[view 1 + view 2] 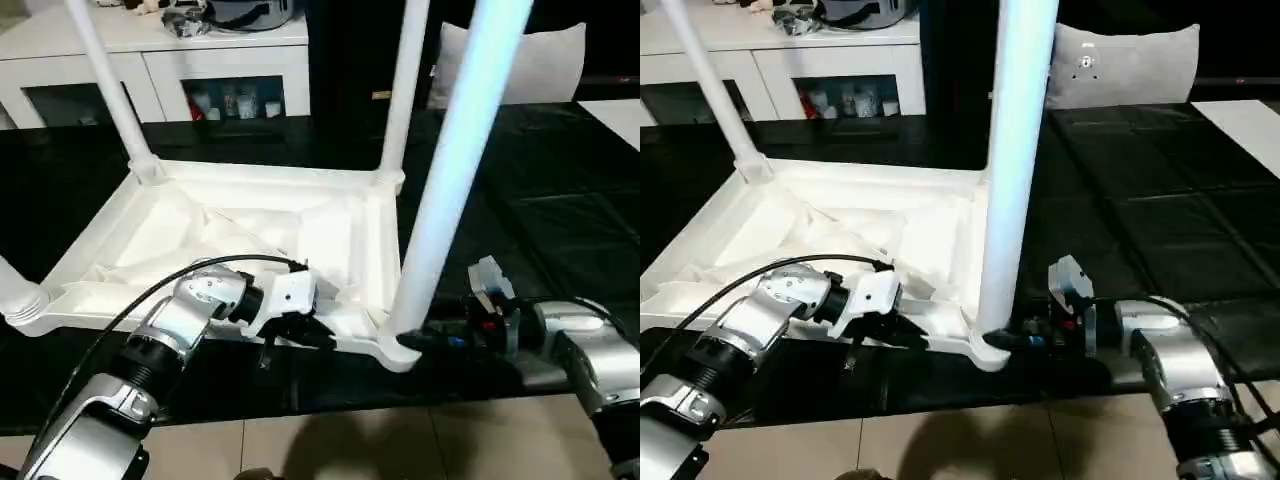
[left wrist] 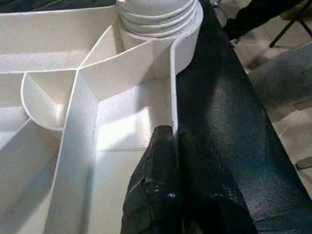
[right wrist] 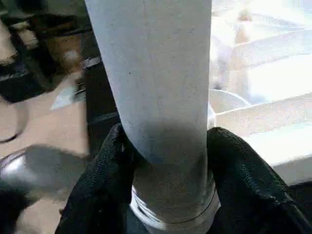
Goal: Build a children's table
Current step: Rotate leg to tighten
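The white plastic tabletop point(image 1: 250, 240) lies upside down on the black bench point(image 1: 540, 190), ribbed underside up, legs standing in its corner sockets. At seven o'clock, the left hand point(image 1: 300, 325) is clenched on the tabletop's near rim. At four o'clock, the right hand point(image 3: 163, 156) grasps the smooth, tapered near leg point(image 1: 450, 170) at its base. Judged step: seating this leg; next, twist and press it home.

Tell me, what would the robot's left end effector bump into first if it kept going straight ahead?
Probably the corner socket with the near right leg in it. The left end effector pinches the tabletop's rim, which runs straight to that socket.
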{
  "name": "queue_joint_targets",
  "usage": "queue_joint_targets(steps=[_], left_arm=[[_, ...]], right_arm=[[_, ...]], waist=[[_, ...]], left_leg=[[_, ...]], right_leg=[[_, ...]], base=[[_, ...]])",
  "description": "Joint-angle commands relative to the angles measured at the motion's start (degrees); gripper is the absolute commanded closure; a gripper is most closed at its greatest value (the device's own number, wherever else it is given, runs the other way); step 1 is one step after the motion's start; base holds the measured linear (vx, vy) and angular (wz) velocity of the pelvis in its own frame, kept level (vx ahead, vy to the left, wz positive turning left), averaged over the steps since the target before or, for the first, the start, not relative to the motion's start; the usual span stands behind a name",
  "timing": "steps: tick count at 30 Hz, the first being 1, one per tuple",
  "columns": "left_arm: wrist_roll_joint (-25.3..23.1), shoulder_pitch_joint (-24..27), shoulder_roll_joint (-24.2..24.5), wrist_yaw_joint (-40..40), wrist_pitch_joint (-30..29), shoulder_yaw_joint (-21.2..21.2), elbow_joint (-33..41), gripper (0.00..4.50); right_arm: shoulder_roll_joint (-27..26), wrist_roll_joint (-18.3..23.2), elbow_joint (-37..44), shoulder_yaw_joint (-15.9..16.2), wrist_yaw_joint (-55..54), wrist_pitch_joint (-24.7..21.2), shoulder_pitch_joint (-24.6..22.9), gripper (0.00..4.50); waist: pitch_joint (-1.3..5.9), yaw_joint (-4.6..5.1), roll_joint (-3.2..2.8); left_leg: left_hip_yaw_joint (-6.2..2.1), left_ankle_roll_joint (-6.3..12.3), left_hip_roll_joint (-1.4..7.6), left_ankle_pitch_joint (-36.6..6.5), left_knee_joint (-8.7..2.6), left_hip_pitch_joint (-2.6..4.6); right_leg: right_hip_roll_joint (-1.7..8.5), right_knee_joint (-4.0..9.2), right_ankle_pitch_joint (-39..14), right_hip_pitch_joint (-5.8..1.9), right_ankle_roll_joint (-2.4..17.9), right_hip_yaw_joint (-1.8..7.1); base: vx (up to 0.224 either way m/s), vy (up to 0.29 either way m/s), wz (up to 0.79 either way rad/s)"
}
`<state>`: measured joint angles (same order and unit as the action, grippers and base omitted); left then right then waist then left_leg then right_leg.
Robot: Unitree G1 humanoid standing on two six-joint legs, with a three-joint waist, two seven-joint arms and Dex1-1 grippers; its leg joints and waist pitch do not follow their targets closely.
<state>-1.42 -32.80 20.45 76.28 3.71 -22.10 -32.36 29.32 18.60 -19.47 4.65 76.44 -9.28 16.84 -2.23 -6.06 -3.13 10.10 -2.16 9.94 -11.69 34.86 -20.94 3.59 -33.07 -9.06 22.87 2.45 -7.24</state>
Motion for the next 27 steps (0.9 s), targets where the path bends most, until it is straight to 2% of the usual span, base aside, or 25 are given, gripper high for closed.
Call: queue_joint_targets(steps=[1,2,3,4,5,7,8,9,10,11,12,14,15,17,19,20,21,24,25,27], left_arm=[[1.6,0.7,-4.4,-3.6,-3.3,-0.4,4.6,4.50],[1.7,0.8,-4.6,-3.9,-3.5,-0.4,4.7,4.50],[1.6,1.0,-5.8,-6.0,-5.4,-0.1,5.7,4.50],[1.6,1.0,-5.8,-6.0,-5.4,-0.1,5.7,4.50],[1.6,1.0,-5.8,-6.0,-5.4,-0.1,5.7,4.50],[1.2,1.2,-7.4,-9.0,-7.6,0.2,6.7,4.50],[0.6,1.2,-9.6,-13.2,-10.0,0.8,7.5,4.50],[0.0,1.0,-11.7,-16.8,-12.0,1.4,7.7,4.50],[0.0,1.0,-11.7,-16.8,-12.0,1.4,7.7,4.50],[-0.8,0.7,-13.9,-21.2,-13.6,2.0,7.7,4.50],[-1.8,0.5,-15.5,-24.2,-14.5,2.4,7.6,4.50],[-2.8,0.3,-16.2,-25.8,-14.4,2.2,7.3,4.50],[-3.5,0.3,-16.8,-27.1,-14.3,1.9,7.1,4.50],[-4.0,0.4,-17.5,-28.6,-14.6,1.6,7.3,4.50],[-4.2,0.5,-17.7,-29.2,-14.9,1.5,7.4,4.50],[-4.5,0.6,-17.7,-29.7,-15.4,1.5,7.8,4.50],[-4.5,0.6,-17.7,-29.7,-15.4,1.5,7.8,4.50],[-6.3,0.5,-17.2,-31.2,-16.1,1.9,7.6,4.50],[-6.7,0.3,-16.6,-31.0,-15.3,2.1,7.0,4.50],[-6.9,0.1,-15.4,-30.2,-13.2,2.3,5.8,4.50]], right_arm=[[-4.1,-2.8,0.4,-0.6,-13.1,-2.1,0.5,2.50],[-4.3,-2.9,0.6,-0.7,-13.8,-2.3,0.6,2.51],[-6.5,-3.7,2.6,-1.1,-18.9,-4.0,1.1,2.52],[-6.5,-3.7,2.6,-1.1,-18.9,-4.0,1.1,2.52],[-6.5,-3.7,2.6,-1.1,-18.9,-4.0,1.1,2.52],[-9.2,-4.8,4.3,-1.3,-24.2,-6.0,2.0,2.54],[-12.5,-5.6,5.3,-1.6,-29.4,-7.8,3.1,2.54],[-15.1,-6.4,5.6,-1.9,-33.6,-8.6,4.1,2.55],[-15.1,-6.4,5.6,-1.9,-33.6,-8.6,4.1,2.55],[-17.6,-7.0,5.8,-2.1,-37.3,-8.7,4.9,2.55],[-19.0,-7.4,6.0,-2.2,-39.6,-8.4,5.0,2.55],[-19.6,-7.6,5.9,-2.3,-40.7,-7.9,5.0,2.55],[-20.1,-8.0,5.7,-2.7,-42.2,-7.5,5.0,2.55],[-20.8,-8.8,5.1,-3.5,-45.0,-6.6,5.2,2.55],[-21.0,-9.1,4.9,-4.0,-46.6,-6.0,5.3,2.55],[-21.4,-9.5,5.2,-4.7,-47.8,-5.8,5.3,2.55],[-21.4,-9.5,5.2,-4.7,-47.8,-5.8,5.3,2.55],[-20.9,-10.4,6.9,-5.4,-48.3,-5.3,4.4,2.55],[-19.7,-9.4,7.7,-5.6,-46.0,-5.0,3.5,2.55],[-17.6,-7.6,8.3,-6.4,-42.5,-4.2,2.4,1.85]], waist=[[3.47,0.38,1.47],[3.37,0.60,1.48],[3.26,1.13,1.39],[3.33,1.72,1.40],[3.40,1.90,1.41],[3.51,2.50,1.49],[3.45,2.96,1.44],[3.48,3.45,1.38],[3.48,3.85,1.41],[3.46,3.88,1.16],[3.56,4.03,1.32],[3.76,3.88,1.32],[3.78,3.75,1.06],[3.83,3.70,1.15],[3.78,3.67,1.11],[3.76,3.61,0.78],[3.72,3.73,0.95],[3.67,3.75,0.87],[3.68,3.76,0.92],[3.76,3.50,0.96]], left_leg=[[-1.05,5.22,3.10,-7.6,-3.65,0.45],[-1.17,4.84,3.15,-7.4,-3.76,0.48],[-1.31,4.48,2.96,-8.2,-3.78,0.47],[-1.48,3.95,2.94,-8.2,-3.89,0.18],[-1.48,4.00,2.87,-8.4,-3.80,0.31],[-1.40,4.94,2.74,-7.8,-3.66,0.05],[-1.46,4.79,2.98,-7.2,-3.78,-0.06],[-1.50,4.48,2.77,-7.3,-3.69,-0.03],[-1.46,4.35,2.67,-6.8,-3.63,-0.11],[-1.45,4.38,2.63,-6.8,-3.56,-0.10],[-1.41,4.56,2.62,-6.3,-3.55,-0.12],[-1.37,5.31,2.60,-5.1,-3.49,-0.20],[-1.42,5.99,2.73,-4.6,-3.53,-0.22],[-1.39,6.56,2.79,-4.4,-3.52,-0.21],[-1.38,6.71,2.85,-4.6,-3.57,-0.23],[-1.40,6.63,2.86,-4.9,-3.58,-0.17],[-1.37,6.53,2.85,-5.4,-3.61,-0.17],[-1.41,6.39,2.88,-5.8,-3.64,-0.11],[-1.37,6.57,2.81,-5.8,-3.61,-0.16],[-1.38,7.19,2.84,-5.1,-3.54,-0.26]], right_leg=[[5.40,5.46,-26.8,-3.09,2.9,2.92],[5.39,5.50,-26.8,-3.08,2.8,2.93],[5.45,5.88,-28.5,-3.10,2.4,2.70],[5.39,5.72,-28.6,-3.34,1.9,2.60],[5.44,5.90,-28.7,-3.28,1.8,2.62],[5.48,5.74,-27.1,-3.42,2.2,2.88],[5.24,5.45,-25.5,-3.21,3.0,2.91],[5.36,5.62,-25.6,-3.23,3.4,2.70],[5.33,5.61,-25.2,-3.34,3.5,2.80],[5.35,5.60,-25.2,-3.29,3.4,2.83],[5.31,5.61,-24.8,-3.36,3.4,2.86],[5.25,5.39,-22.9,-3.48,3.4,3.03],[5.22,5.20,-21.2,-3.42,3.8,3.10],[5.26,5.04,-19.7,-3.44,4.3,3.18],[5.28,4.94,-19.0,-3.45,4.8,3.20],[5.36,4.98,-19.4,-3.42,4.8,3.19],[5.34,5.08,-19.9,-3.46,4.7,3.20],[5.34,5.12,-20.3,-3.45,4.7,3.23],[5.32,5.11,-20.1,-3.55,4.6,3.24],[5.37,4.97,-19.0,-3.68,4.5,3.36]], base=[[0.000,0.000,0.00],[0.000,0.000,0.00],[0.000,0.000,0.00],[0.000,0.000,0.00],[0.000,0.000,0.00],[0.000,0.000,0.00],[0.000,0.000,0.00],[0.000,0.000,0.00],[0.000,0.000,0.00],[0.000,0.000,0.00],[0.000,0.000,0.00],[0.000,0.000,0.00],[0.000,0.000,0.00],[0.000,0.000,0.00],[0.000,0.000,0.00],[0.000,0.000,0.00],[0.000,0.000,0.00],[0.000,0.000,0.00],[0.000,0.000,0.00],[0.000,0.000,0.00]])
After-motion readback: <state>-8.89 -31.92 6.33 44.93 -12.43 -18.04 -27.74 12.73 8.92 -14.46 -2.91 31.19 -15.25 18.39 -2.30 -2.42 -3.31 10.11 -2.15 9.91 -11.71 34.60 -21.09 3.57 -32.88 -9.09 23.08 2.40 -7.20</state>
